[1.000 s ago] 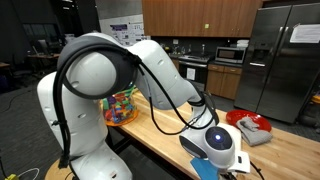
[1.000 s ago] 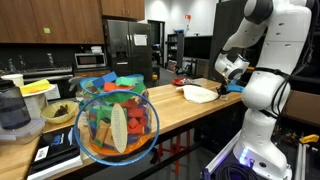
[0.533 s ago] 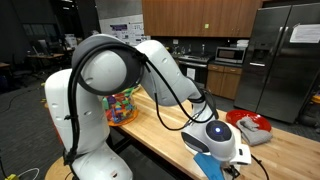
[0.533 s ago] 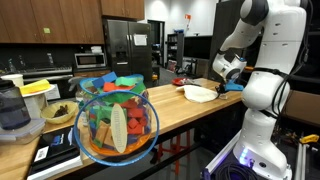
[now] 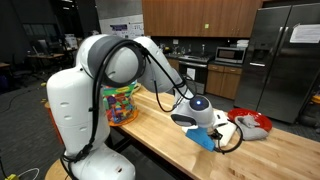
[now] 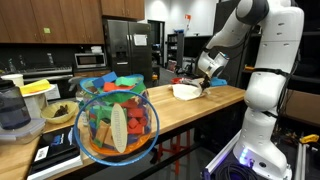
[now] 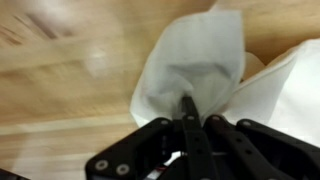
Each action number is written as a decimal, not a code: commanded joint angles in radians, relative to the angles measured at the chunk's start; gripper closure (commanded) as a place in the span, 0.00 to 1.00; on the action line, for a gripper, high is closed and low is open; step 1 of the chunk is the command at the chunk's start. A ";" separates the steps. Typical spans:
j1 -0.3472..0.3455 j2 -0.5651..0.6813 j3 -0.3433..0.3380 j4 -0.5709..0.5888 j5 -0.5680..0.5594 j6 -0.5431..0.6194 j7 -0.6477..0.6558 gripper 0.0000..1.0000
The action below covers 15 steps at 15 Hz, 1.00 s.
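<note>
Bare wooden tabletop (image 7: 70, 80) stretches to the left of the fingers (image 7: 188, 122), which are pinched fully together on a raised fold of a white cloth (image 7: 197, 55). The fabric peaks into their tips and spreads away beyond them and to their right, the rest lying on the wood. In an exterior view the cloth (image 6: 186, 91) sits in a soft heap just below the fingers. It looks light and limp, likely to drape and trail rather than keep a shape, and not fragile. Thin fabric can slide out of a shallow pinch, so a gathered fold near one end — where the fingers sit — seems a surer hold than a loose edge. A red item (image 5: 252, 122) lies to their right.
</note>
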<state>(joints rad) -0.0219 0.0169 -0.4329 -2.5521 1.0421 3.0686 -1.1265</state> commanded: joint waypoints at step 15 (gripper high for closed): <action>0.242 0.148 0.297 0.269 -0.530 0.084 0.392 0.99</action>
<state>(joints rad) 0.2858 0.1472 -0.2301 -2.3123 0.7105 3.1379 -0.8750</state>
